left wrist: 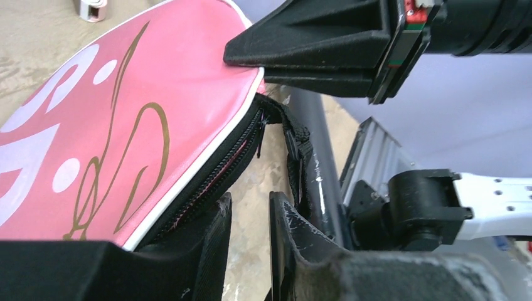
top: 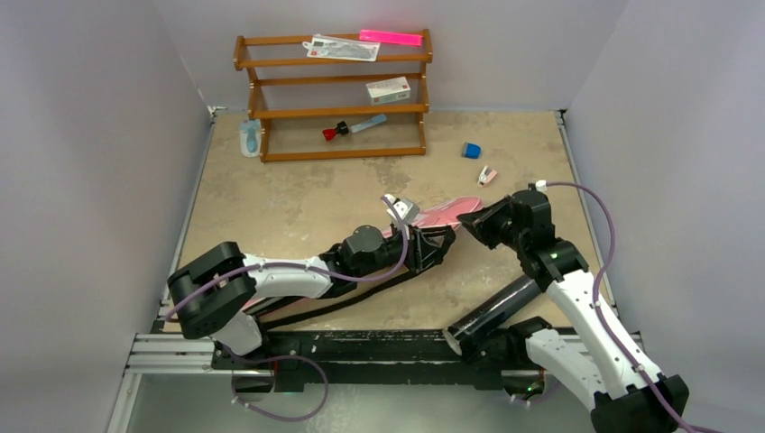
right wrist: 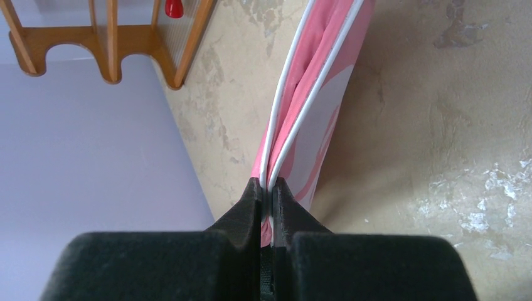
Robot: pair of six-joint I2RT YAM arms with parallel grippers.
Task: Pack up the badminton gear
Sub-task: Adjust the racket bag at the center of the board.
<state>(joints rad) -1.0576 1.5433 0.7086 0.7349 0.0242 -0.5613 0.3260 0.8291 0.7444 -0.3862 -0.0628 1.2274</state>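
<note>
The pink racket bag's end is held up off the table by my right gripper, its zipper edge (left wrist: 226, 166) and pink face (left wrist: 125, 125) filling the left wrist view. My right gripper (right wrist: 267, 183) is shut on the bag's white-piped rim (right wrist: 285, 106), and its closed fingers (left wrist: 295, 53) show above the bag's end. My left gripper (left wrist: 249, 199) stands slightly open beside the zipper, with only bare table between its fingers. A black strap (left wrist: 295, 144) hangs from the bag's end. A long black tube (top: 492, 311) lies beside the right arm.
A wooden shelf (top: 334, 95) at the back holds a pink flat item (top: 391, 37), a white box (top: 388, 89) and a red-capped blue tool (top: 354, 126). A small blue block (top: 471, 150) and a small white piece (top: 487, 175) lie at far right. Grey walls enclose the table.
</note>
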